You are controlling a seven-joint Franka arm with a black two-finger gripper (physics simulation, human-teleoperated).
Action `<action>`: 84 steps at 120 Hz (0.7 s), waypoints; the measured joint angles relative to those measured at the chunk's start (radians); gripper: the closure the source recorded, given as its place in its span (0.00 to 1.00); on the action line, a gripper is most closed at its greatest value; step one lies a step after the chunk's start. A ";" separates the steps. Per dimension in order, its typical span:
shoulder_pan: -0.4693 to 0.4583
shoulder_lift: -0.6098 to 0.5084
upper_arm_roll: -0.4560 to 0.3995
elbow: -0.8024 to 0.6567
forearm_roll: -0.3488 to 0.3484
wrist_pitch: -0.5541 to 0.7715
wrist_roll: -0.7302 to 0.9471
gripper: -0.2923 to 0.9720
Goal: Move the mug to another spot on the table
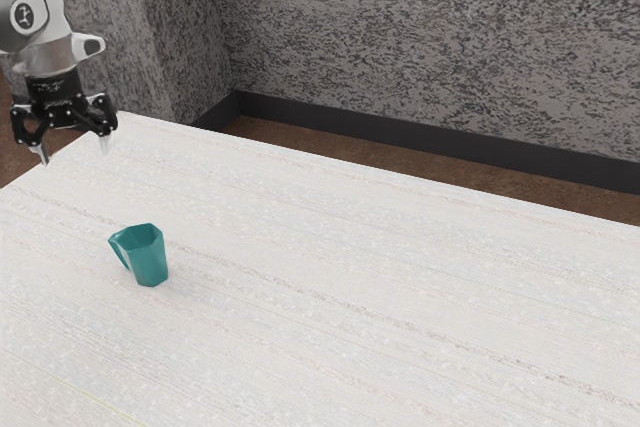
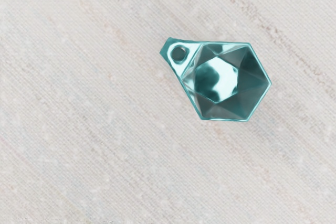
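While hanging high with the pincer (image 1: 72, 150) spread apart, just getting started. Seeing the mug (image 1: 140, 254) upright on the table (image 1: 400, 297), at five o'clock from it. Next, probably dropping down and squeezing.

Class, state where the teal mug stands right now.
The teal mug stands upright on the white table, toward the exterior view's left, below the raised gripper and apart from it.

Speckled grey walls (image 1: 420, 27) w/ dark baseboard (image 1: 450, 142), brown floor (image 1: 550, 190) (whitish wood-grain table (image 1: 400, 307)).
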 joint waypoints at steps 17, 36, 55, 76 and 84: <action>0.078 -0.001 0.016 -0.106 -0.081 0.074 -0.178 0.23; 0.072 0.023 0.044 -0.152 -0.149 0.151 -0.355 0.23; 0.125 0.057 0.046 -0.189 -0.184 0.203 -0.481 0.23; 0.193 0.153 0.046 -0.185 -0.201 0.266 -0.567 0.23; 0.209 0.191 0.046 -0.166 -0.210 0.286 -0.589 0.23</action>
